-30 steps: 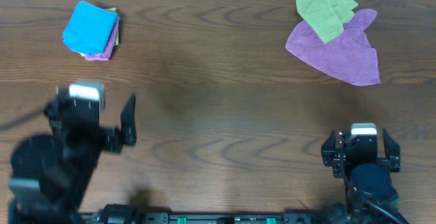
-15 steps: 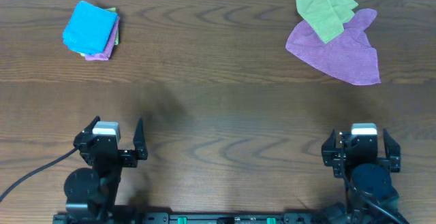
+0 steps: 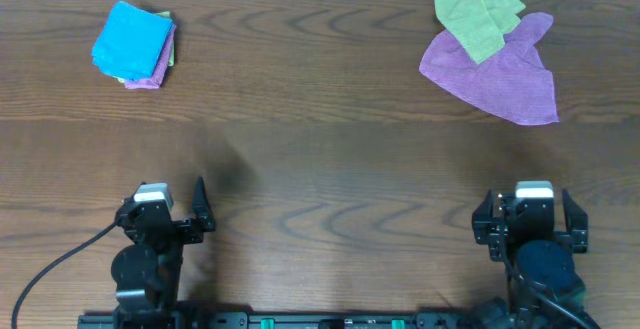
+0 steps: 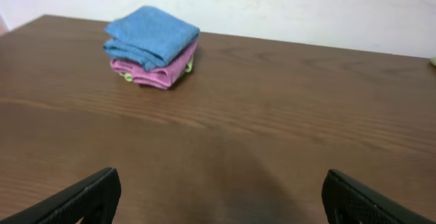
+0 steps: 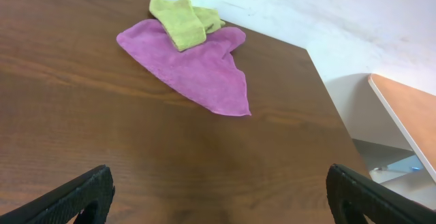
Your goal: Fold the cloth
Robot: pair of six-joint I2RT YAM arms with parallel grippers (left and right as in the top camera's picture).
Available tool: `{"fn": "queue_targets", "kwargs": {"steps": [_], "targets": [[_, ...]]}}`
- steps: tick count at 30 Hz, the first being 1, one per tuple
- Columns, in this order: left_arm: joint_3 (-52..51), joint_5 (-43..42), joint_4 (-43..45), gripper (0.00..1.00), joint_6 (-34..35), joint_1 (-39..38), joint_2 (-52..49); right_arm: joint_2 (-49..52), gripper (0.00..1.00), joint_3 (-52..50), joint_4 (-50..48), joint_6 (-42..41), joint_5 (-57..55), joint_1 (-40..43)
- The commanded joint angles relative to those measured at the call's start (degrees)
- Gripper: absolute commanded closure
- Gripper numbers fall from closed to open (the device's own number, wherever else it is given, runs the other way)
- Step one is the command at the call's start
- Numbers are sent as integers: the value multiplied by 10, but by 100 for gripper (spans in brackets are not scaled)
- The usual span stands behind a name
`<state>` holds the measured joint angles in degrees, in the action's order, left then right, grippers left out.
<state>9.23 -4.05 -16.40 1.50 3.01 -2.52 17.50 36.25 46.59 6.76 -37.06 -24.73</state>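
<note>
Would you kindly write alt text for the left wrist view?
A folded blue cloth tops a small stack over a purple cloth, far across the wooden table; the left gripper, open and empty, frames the foreground.

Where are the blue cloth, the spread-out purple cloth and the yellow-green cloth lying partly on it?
blue cloth (image 4: 153,32), left wrist view, middle of its top face.
spread-out purple cloth (image 3: 500,74), overhead view, its bare middle.
yellow-green cloth (image 3: 475,14), overhead view, its middle.

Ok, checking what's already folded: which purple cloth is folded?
The purple cloth in the far-left stack, under the blue cloth; the other purple cloth lies spread out far right.
</note>
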Motion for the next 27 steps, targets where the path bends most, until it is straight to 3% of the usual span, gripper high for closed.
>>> {"fn": "queue_targets", "kwargs": {"steps": [1, 16, 27], "targets": [[-21, 6, 10, 5, 17, 3, 12, -2, 1, 1, 0, 6, -4, -4], [-52, 19, 30, 5, 40, 3, 23, -2, 1, 1, 0, 6, -4, -4], [-52, 21, 30, 5, -4, 3, 22, -2, 1, 1, 0, 6, -4, -4]]}}
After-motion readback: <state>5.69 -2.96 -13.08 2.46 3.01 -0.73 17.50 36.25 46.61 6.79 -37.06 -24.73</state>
